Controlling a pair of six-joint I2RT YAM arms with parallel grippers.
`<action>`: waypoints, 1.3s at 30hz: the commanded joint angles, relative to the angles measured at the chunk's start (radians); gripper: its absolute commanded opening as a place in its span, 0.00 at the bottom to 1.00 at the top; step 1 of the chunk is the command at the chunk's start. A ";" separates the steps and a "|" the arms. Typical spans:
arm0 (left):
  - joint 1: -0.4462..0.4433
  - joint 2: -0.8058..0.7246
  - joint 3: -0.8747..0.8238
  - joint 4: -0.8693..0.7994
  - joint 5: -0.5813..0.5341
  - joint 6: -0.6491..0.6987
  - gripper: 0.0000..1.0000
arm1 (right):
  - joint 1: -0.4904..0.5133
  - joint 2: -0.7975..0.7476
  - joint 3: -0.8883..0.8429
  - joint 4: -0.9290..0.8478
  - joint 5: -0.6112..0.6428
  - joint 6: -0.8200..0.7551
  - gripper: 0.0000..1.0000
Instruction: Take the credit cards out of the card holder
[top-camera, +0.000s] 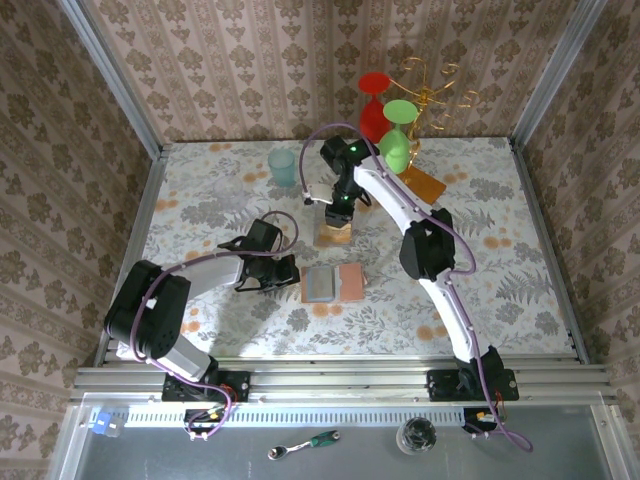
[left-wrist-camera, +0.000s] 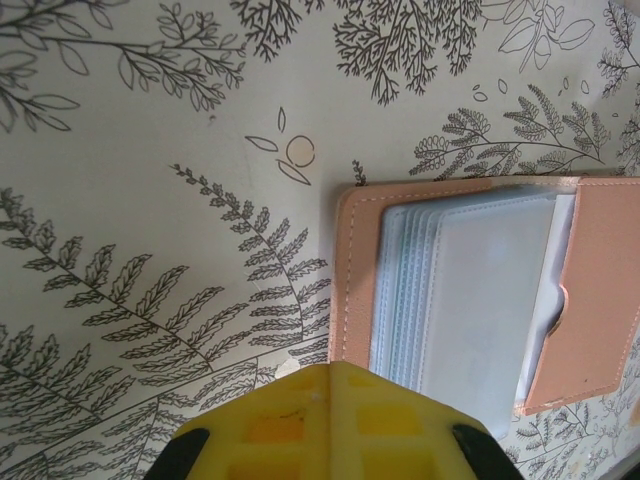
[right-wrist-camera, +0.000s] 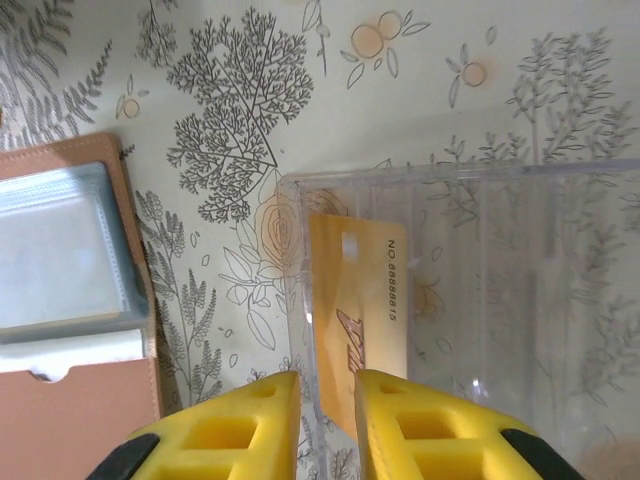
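The right pincer (right-wrist-camera: 327, 395), slightly apart over the orange card (right-wrist-camera: 352, 310) in the clear box (right-wrist-camera: 480, 300), should lift straight without snagging it; the closed left pincer (left-wrist-camera: 330, 390) sits left of the open card holder (left-wrist-camera: 470, 290) on the tabletop (top-camera: 500, 290).

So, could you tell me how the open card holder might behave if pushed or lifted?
The card holder lies flat and thin on the table, so a push would probably slide it, not tip it. Its stacked clear sleeves look floppy and would likely fan out if lifted.
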 joint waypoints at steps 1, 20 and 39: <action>-0.006 0.019 0.028 0.013 0.008 0.008 0.01 | -0.004 -0.087 -0.056 0.057 0.012 0.068 0.25; -0.025 0.013 0.046 0.015 -0.022 0.006 0.01 | 0.029 -0.506 -0.858 0.663 0.038 0.723 0.32; -0.047 0.004 0.069 0.004 -0.028 0.018 0.00 | 0.144 -0.733 -1.255 0.879 -0.033 1.484 0.31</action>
